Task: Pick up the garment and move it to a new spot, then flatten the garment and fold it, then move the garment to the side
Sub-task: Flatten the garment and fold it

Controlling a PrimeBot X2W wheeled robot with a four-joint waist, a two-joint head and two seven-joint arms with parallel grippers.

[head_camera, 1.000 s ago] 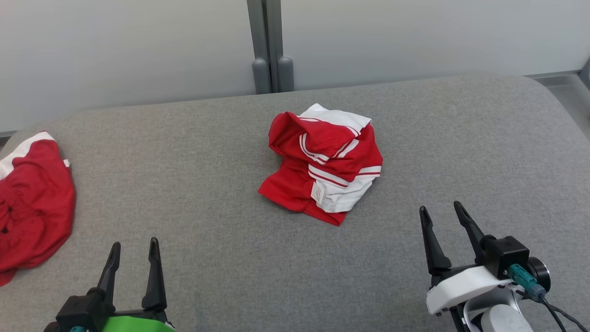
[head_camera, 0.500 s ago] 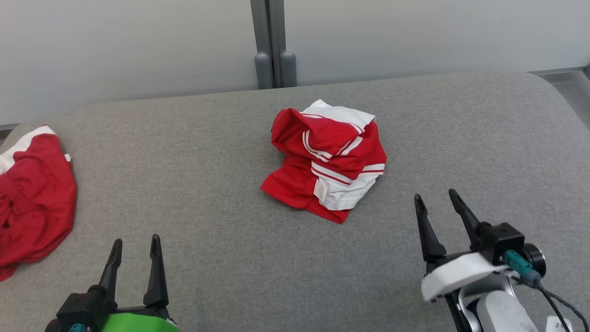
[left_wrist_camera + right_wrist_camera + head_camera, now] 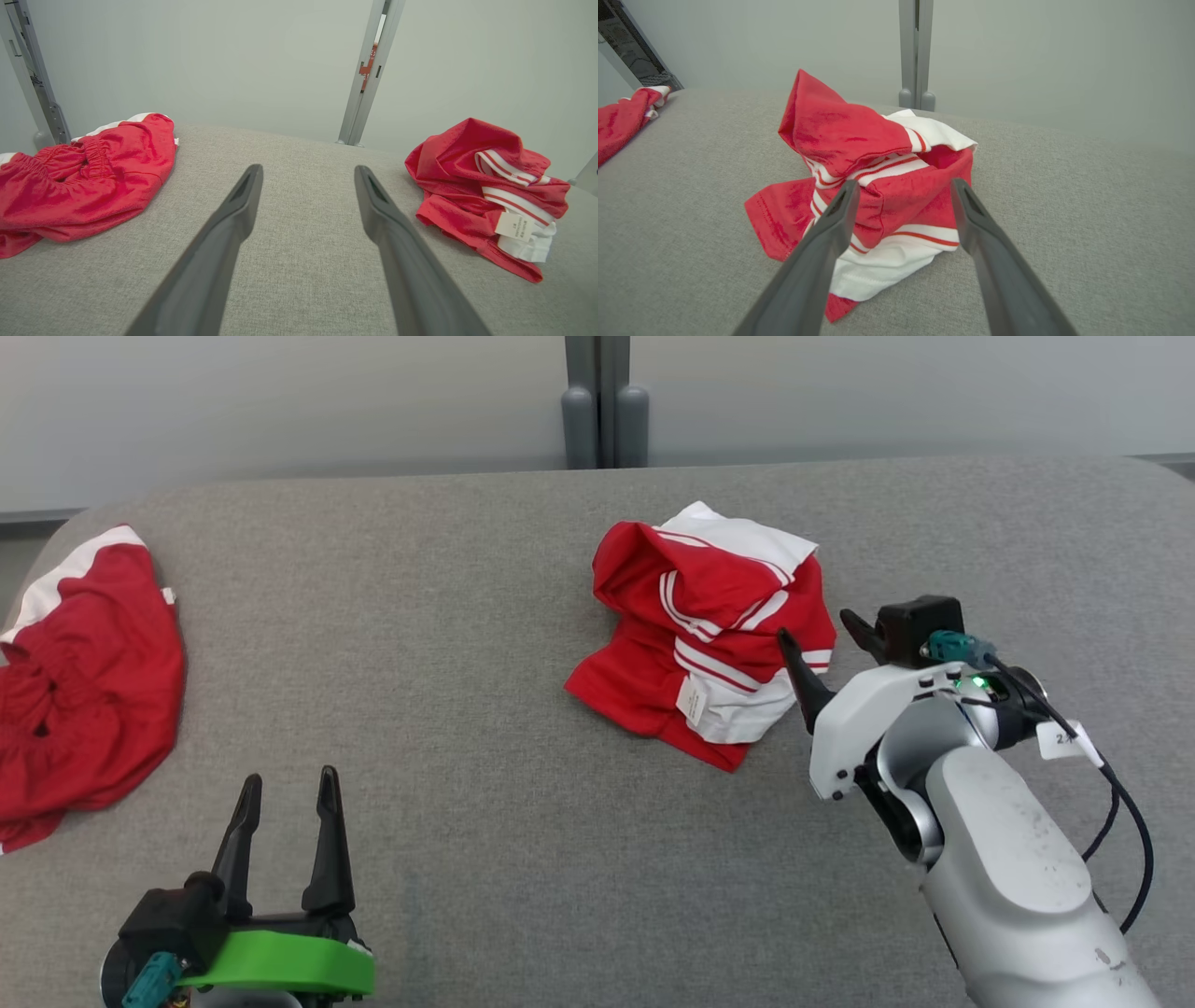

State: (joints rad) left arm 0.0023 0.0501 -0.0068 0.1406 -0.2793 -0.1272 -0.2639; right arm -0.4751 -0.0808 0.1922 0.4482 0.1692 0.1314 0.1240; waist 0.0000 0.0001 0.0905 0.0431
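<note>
The garment (image 3: 709,616) is a crumpled red and white piece with a small tag, lying mid-table; it also appears as the garment (image 3: 467,186) and the garment (image 3: 840,126). My right gripper (image 3: 814,625) is open at its right edge, fingertips just reaching the red and white folds. In the right wrist view the right gripper (image 3: 901,186) has its two fingers astride the near bulge of cloth, with nothing pinched. My left gripper (image 3: 289,777) is open over bare table at the lower left, well apart from the garment; the left gripper (image 3: 308,169) holds nothing.
A second red garment (image 3: 93,663) with a white band lies bunched at the table's left edge, also seen as the red garment (image 3: 84,177). The grey fabric table (image 3: 467,663) ends at a pale wall with a grey post (image 3: 605,401).
My right gripper has moved forward and left up to the garment's right edge, staying open. The head view has shifted a little. The left gripper and both garments have stayed put.
</note>
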